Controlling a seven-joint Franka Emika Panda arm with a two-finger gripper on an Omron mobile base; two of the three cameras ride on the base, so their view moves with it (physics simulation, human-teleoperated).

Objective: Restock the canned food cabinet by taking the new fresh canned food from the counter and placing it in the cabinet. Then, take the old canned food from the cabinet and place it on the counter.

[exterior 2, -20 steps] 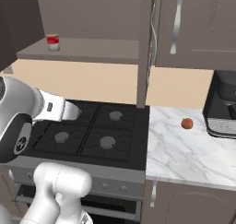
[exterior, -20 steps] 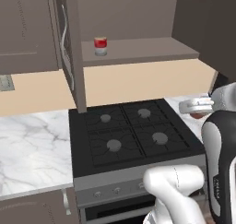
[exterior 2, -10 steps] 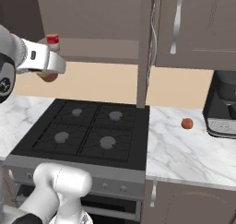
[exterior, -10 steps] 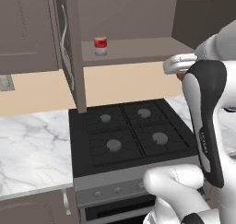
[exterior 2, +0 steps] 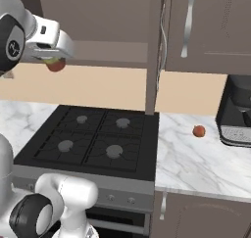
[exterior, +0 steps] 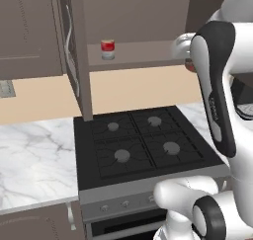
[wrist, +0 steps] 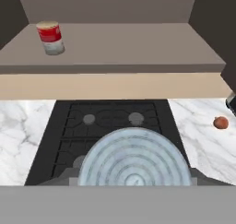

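The cabinet [exterior: 44, 36] is the biggest thing here: dark grey-brown, panelled doors, its door swung open to show 1 flat shelf [wrist: 138, 45]. On that shelf, toward its left in the hand view, stands the old canned food [wrist: 50, 38], upright, with a red middle band and pale silver-white ends; it also shows on the shelf in the left base view [exterior: 107, 50]. Below lies the counter [exterior 2: 196, 158], white marble with grey veining, either side of a black 4-burner stovetop [exterior: 141, 145]. A round red fruit [exterior 2: 198, 131] sits on the marble right of the stovetop. The gripper [exterior 2: 55, 64] is raised in front of the shelf, fingers closed on the new fresh canned food [wrist: 134, 158], whose ringed silvery end faces the hand camera.
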